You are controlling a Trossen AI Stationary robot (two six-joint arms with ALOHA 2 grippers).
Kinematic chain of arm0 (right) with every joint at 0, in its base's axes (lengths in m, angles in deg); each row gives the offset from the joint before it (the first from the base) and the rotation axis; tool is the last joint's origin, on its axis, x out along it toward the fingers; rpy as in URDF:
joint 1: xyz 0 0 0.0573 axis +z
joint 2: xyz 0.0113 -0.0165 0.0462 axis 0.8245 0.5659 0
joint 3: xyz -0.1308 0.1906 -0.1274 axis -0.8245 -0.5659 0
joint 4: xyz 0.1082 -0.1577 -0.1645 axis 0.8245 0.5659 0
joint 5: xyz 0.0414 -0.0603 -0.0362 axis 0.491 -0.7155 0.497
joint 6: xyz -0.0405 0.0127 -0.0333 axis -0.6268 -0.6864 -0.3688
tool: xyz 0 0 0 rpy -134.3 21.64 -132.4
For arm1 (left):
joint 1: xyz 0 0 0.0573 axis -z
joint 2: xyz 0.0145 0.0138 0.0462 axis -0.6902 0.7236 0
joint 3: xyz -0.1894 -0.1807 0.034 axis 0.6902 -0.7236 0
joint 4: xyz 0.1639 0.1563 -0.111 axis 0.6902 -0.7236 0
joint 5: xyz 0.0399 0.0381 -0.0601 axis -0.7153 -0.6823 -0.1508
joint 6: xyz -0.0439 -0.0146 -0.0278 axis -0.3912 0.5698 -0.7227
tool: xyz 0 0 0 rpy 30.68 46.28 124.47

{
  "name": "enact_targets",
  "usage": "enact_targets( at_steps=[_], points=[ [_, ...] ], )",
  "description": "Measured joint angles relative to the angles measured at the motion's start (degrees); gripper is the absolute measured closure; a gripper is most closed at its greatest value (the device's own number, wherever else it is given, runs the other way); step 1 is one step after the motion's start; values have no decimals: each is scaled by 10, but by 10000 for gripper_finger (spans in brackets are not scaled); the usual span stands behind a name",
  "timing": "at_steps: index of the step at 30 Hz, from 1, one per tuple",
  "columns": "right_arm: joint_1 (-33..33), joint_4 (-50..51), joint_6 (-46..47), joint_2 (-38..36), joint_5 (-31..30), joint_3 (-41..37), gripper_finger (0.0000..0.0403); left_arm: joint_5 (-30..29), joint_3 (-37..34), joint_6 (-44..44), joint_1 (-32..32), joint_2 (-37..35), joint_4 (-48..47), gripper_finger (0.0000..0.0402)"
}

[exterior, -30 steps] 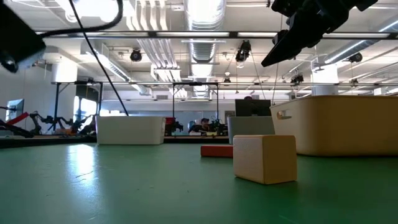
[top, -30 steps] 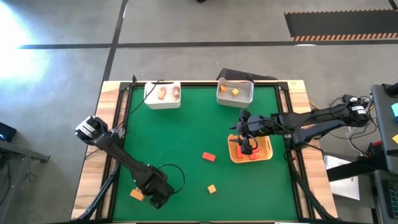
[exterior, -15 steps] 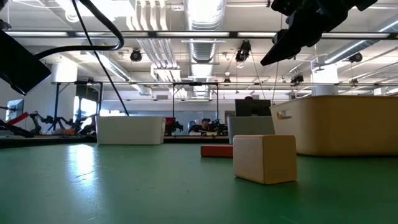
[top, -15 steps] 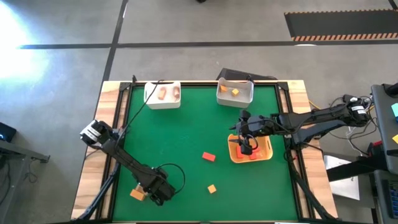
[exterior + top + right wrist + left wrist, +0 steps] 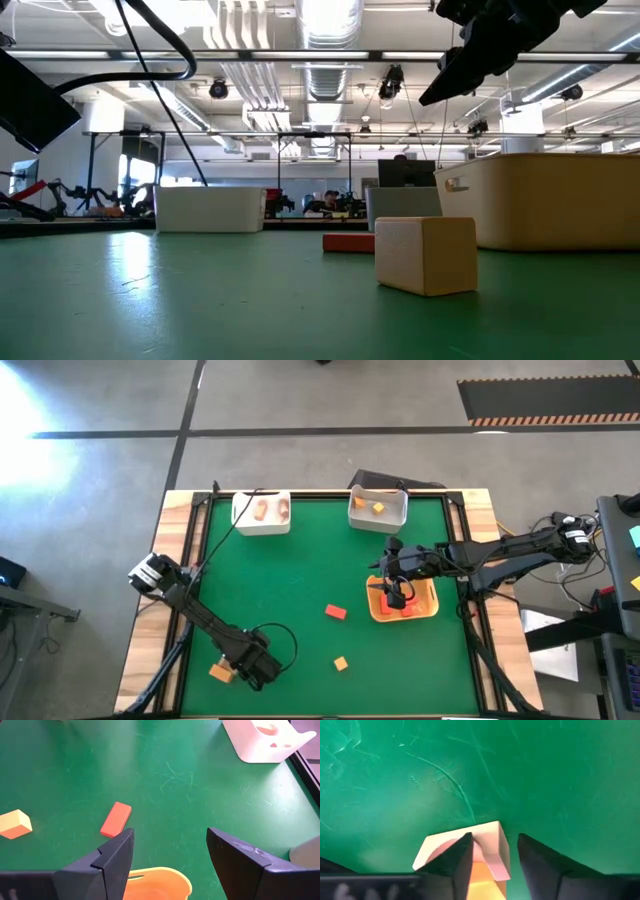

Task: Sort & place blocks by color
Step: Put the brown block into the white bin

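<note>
My left gripper [image 5: 492, 862] [image 5: 250, 665] is open at the near left and points down at a tan block [image 5: 492, 845] [image 5: 220, 672] that lies on the green mat. One finger covers part of the block, and the rest shows in the gap. My right gripper [image 5: 170, 865] [image 5: 397, 592] is open and empty above the orange tray [image 5: 157, 882] [image 5: 425, 600], which holds red blocks. A red bar [image 5: 335, 612] [image 5: 116, 818] and a small orange-tan cube [image 5: 341, 663] [image 5: 425, 255] lie loose on the mat. My left gripper comes at the tan block from above, pointing down. One finger [image 5: 457, 857] stands over the block's top face [image 5: 487, 840]. I cannot tell whether it touches the block, which lies flat on the mat.
Two white bins stand at the far edge, the left one [image 5: 262, 512] with tan pieces and the right one [image 5: 378, 508] with orange ones. The mat's middle [image 5: 290, 580] is bare but for the red bar. A wooden rim [image 5: 175, 560] frames the table.
My left arm has sunk a little over the tan block at the near left. The blocks lie where they were.
</note>
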Motion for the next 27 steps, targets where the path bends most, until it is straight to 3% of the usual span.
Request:
enact_targets(
  at_steps=[10,15,18,23,27],
  points=[
    [0,0,4,0,-1,0,165,-13,5,18,-6,-3,1,381],
    [0,0,1,0,-2,0,165,-124,32,94,-30,-21,7,381],
    [4,0,4,-1,-2,0,165,-234,64,202,-52,-37,5,376],
    [32,-5,6,-27,-2,0,165,-396,110,465,-102,-71,11,373],
    [55,-31,-14,-66,-2,0,165,-461,103,667,-157,-112,91,373]
  ],
)
